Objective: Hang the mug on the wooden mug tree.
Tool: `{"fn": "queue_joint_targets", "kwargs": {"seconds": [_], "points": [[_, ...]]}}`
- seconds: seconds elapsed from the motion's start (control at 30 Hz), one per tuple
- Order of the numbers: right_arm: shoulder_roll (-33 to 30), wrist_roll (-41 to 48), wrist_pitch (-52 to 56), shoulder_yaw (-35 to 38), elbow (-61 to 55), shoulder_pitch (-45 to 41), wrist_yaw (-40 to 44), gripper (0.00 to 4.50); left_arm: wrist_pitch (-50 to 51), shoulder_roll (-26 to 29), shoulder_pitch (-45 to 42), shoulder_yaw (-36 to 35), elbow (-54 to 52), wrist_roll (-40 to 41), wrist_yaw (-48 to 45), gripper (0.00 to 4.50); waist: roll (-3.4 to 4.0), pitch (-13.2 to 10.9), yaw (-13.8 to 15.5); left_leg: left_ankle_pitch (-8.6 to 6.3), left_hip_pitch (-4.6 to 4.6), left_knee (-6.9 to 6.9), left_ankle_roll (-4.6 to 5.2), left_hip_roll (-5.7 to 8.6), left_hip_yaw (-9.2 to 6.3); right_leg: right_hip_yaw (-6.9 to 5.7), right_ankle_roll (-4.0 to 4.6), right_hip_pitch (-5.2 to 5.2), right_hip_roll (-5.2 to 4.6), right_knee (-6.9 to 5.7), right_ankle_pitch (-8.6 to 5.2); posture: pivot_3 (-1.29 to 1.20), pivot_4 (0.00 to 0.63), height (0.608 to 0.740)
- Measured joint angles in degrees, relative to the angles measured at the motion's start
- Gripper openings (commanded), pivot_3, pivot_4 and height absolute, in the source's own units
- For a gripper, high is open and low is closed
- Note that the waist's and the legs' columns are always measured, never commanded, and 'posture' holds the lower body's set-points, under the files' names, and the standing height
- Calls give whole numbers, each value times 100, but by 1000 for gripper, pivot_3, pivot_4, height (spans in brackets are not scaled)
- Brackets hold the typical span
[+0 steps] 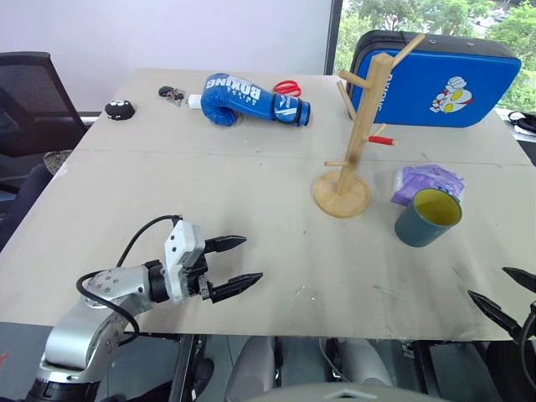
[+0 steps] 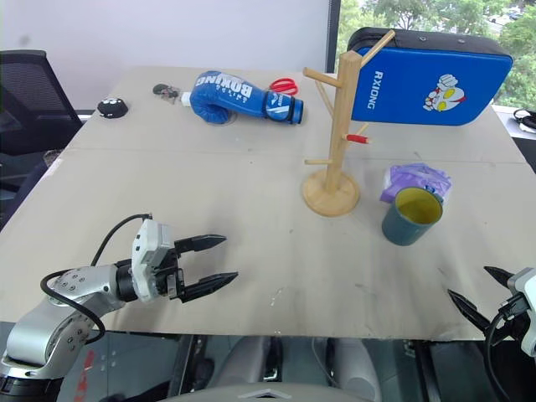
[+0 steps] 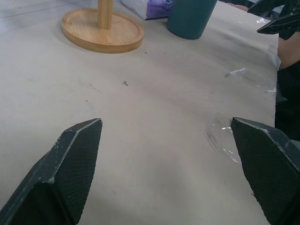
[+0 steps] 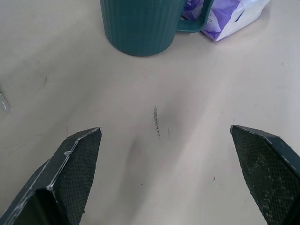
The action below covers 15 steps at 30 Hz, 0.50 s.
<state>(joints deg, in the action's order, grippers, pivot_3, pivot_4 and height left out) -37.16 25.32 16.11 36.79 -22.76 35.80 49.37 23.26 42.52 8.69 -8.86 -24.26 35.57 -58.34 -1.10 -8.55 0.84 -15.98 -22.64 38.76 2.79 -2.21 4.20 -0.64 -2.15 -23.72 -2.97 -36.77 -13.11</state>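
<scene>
The ribbed teal-blue cylindrical mug with the yellow inside (image 1: 428, 217) stands upright on the pale grey table (image 1: 167, 184), just to the right of the light-wood mug tree (image 1: 358, 126) and not yet hung. Its handle (image 4: 196, 21) faces the crinkled purple plastic packet (image 1: 426, 182) lying just behind the mug. The right gripper (image 2: 484, 296) waits near the mug with its black textured fingers (image 4: 70, 168) spread wide and empty; the left gripper (image 1: 235, 265), well left of the mug, is likewise spread. Judged from here, the right gripper should close across the ribbed wall, leaving the handle free to slip over an upward-slanting peg. The tree's round disc base looks smooth and could slide if knocked
</scene>
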Motion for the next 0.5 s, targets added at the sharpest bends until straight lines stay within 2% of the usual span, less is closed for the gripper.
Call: {"fn": "queue_joint_targets", "kwargs": {"seconds": [0.07, 0.2, 0.5], "points": [[6, 1, 45, -4, -10, -85, -78, 4465, 32, 0, -26, -1, 5, 63, -31, 4500, 0, -1, -1, 0, 1, 0, 0, 0, 0, 0, 0, 0, 0, 0, 0, 0, 150, 740], [93, 2, 374, -92, 28, -1208, -844, 4465, 241, 49, -646, 20, -353, 865, -553, 4500, -2, -2, -21, 2, 3, 7, 0, 0, 9, 5, 0, 0, 4, -2, 2, 0, 150, 740], [-89, -382, 144, -501, 1304, -2312, -986, 4465, 520, 206, -692, 58, -804, 1381, -852, 4500, 15, 4, -9, 1, -5, -5, 0, 7, 5, 8, 11, -2, 24, 3, 6, 0, 150, 740]]}}
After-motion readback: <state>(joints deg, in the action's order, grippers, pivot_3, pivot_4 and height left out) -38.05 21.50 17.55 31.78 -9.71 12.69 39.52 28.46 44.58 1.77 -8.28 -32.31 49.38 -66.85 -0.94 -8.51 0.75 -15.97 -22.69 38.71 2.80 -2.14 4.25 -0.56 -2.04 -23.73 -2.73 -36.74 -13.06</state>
